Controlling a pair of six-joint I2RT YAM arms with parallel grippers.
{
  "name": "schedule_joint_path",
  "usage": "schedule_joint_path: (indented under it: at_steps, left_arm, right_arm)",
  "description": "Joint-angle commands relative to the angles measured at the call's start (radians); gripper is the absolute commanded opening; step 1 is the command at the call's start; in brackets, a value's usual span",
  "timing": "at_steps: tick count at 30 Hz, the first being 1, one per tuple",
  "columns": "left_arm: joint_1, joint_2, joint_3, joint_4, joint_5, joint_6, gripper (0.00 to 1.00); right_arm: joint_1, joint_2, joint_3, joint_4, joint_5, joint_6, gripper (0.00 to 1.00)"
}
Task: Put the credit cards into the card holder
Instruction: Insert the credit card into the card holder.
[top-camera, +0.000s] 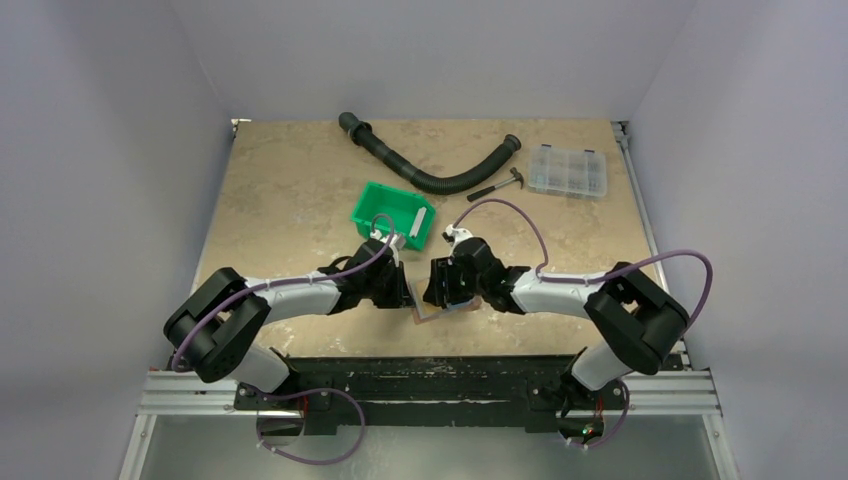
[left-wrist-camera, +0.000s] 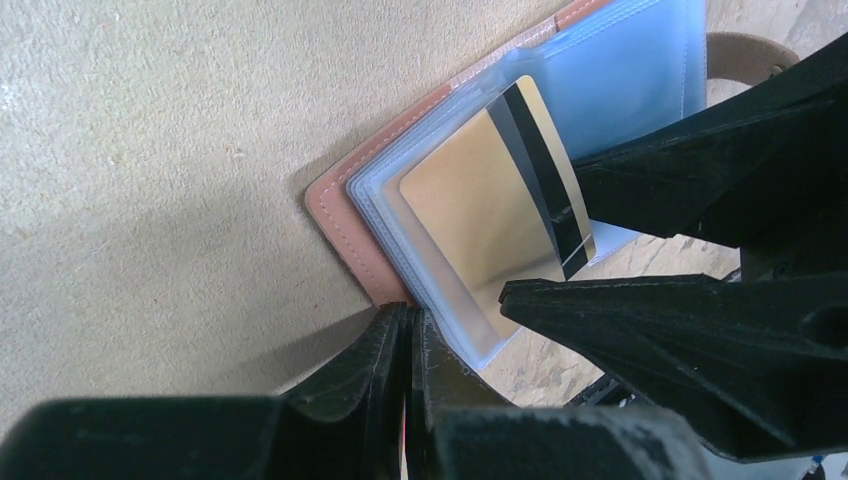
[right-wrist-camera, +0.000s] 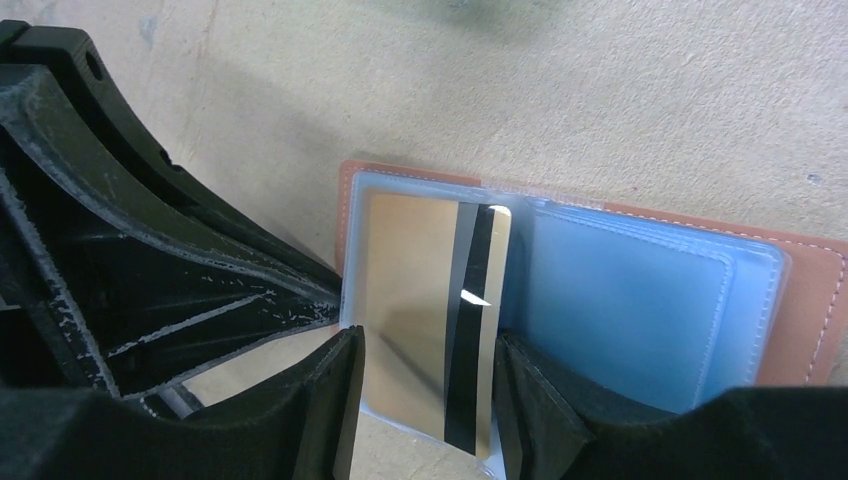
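Note:
The reddish-brown card holder (right-wrist-camera: 810, 290) lies open on the table, its clear sleeves up; it also shows in the left wrist view (left-wrist-camera: 345, 215) and the top view (top-camera: 428, 318). My left gripper (left-wrist-camera: 410, 325) is shut on the holder's near edge. The yellow-gold card (right-wrist-camera: 420, 290), black stripe up, sits partly in a sleeve and tilts up (left-wrist-camera: 480, 210). My right gripper (right-wrist-camera: 425, 400) has a finger on each long edge of this card. A light blue sleeve (right-wrist-camera: 640, 300) shows on the other half. Both grippers (top-camera: 405, 295) (top-camera: 445, 295) meet over the holder.
A green bin (top-camera: 392, 213) stands just behind the grippers. A black ribbed hose (top-camera: 430, 165), a small hammer (top-camera: 497, 186) and a clear compartment box (top-camera: 568, 170) lie at the back. The table's front edge is close below the holder.

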Motion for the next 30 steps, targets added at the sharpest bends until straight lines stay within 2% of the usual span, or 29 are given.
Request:
schedule_joint_path:
  at_steps: [1,4,7,15,18,19,21,24,27,28,29,30]
  left_arm:
    - [-0.014,0.031,0.006,-0.006,0.005,-0.010,0.02]
    - [-0.015,0.018,0.011,-0.030,-0.014,-0.003,0.02]
    - [-0.014,0.012,0.013,-0.040,-0.023,0.009,0.02]
    - [-0.017,0.020,-0.007,0.007,0.017,-0.023,0.02]
    - [-0.027,0.028,-0.009,0.044,0.049,-0.052,0.02]
    - [-0.029,0.027,-0.011,0.047,0.055,-0.057,0.02]
    - [-0.030,0.010,-0.006,0.018,0.037,-0.055,0.02]
    - [-0.028,-0.037,0.005,-0.069,-0.031,-0.033,0.02]
    - [-0.028,-0.062,0.008,-0.110,-0.061,-0.023,0.00]
    - [-0.028,-0.062,0.008,-0.114,-0.064,-0.023,0.00]
    - [-0.029,-0.060,0.006,-0.113,-0.062,-0.025,0.00]
    - [-0.028,-0.058,0.004,-0.108,-0.058,-0.029,0.00]
  right_arm:
    - [0.081,0.011,0.054,-0.066,0.009,0.041,0.55]
    - [0.082,-0.042,0.080,-0.207,0.160,0.000,0.57]
    - [0.082,-0.065,0.090,-0.264,0.185,-0.035,0.58]
    - [0.124,0.000,0.076,-0.064,0.031,0.008,0.56]
    - [0.125,0.020,0.050,0.051,-0.093,0.086,0.56]
    - [0.114,0.013,0.038,0.056,-0.092,0.106,0.56]
    - [0.093,-0.027,0.047,-0.048,-0.006,0.128,0.57]
    - [0.093,-0.081,0.098,-0.286,0.217,0.108,0.58]
    - [0.100,-0.083,0.123,-0.393,0.285,0.110,0.59]
    - [0.103,-0.077,0.125,-0.407,0.288,0.109,0.70]
    - [0.106,-0.070,0.129,-0.417,0.288,0.108,0.75]
    - [0.107,-0.069,0.128,-0.420,0.281,0.109,0.76]
